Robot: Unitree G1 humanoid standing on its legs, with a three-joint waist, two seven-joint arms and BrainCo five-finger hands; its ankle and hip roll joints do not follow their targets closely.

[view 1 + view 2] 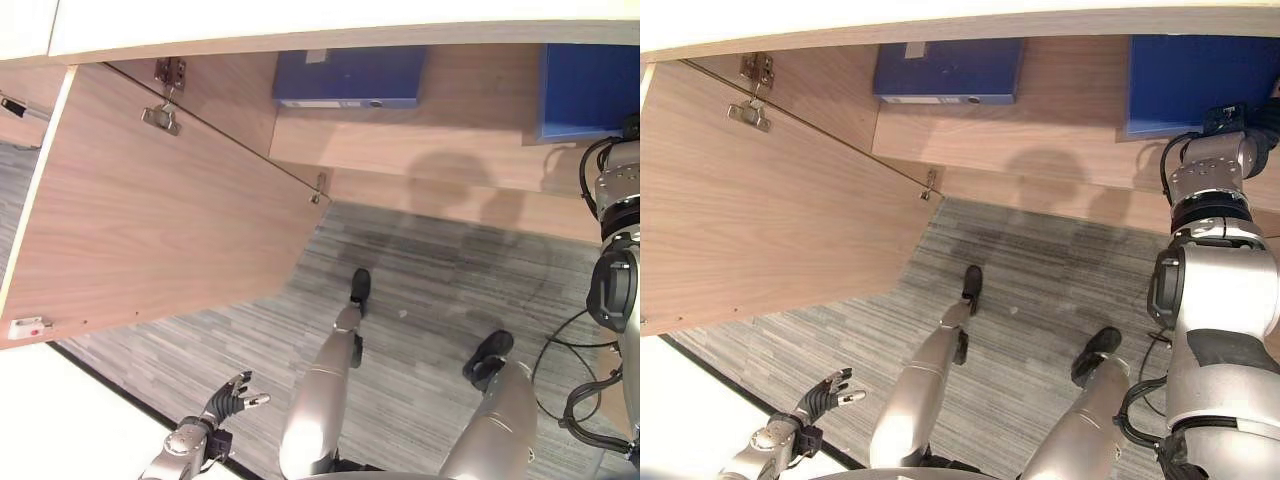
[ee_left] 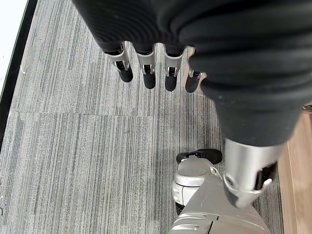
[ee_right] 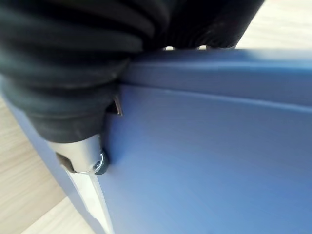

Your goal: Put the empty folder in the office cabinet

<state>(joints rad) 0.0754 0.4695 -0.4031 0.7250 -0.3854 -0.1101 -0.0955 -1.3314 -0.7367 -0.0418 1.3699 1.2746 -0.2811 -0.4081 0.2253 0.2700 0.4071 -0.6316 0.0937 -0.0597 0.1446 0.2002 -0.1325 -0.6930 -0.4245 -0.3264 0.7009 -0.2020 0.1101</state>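
Right hand [image 1: 1230, 118] at upper right of the frame is up against the blue folder [image 1: 1200, 80] standing inside the open cabinet [image 1: 1060, 110], likely seating it; wrist view shows its thumb on the cover, but finger state can't be told. Left hand [image 1: 232, 396] hangs lower left, fingers loosely spread, empty. Second blue folder [image 1: 345, 78] lies flat inside at upper centre. Door [image 1: 150, 220] swung open left; grey striped carpet floor [image 1: 430, 290] below.

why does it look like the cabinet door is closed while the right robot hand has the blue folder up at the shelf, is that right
Not quite: the cabinet door is swung open, as the left eye view shows, with its hinges exposed. The rest holds: the right robot hand is against the blue folder at the cabinet shelf, near a second blue folder lying inside.
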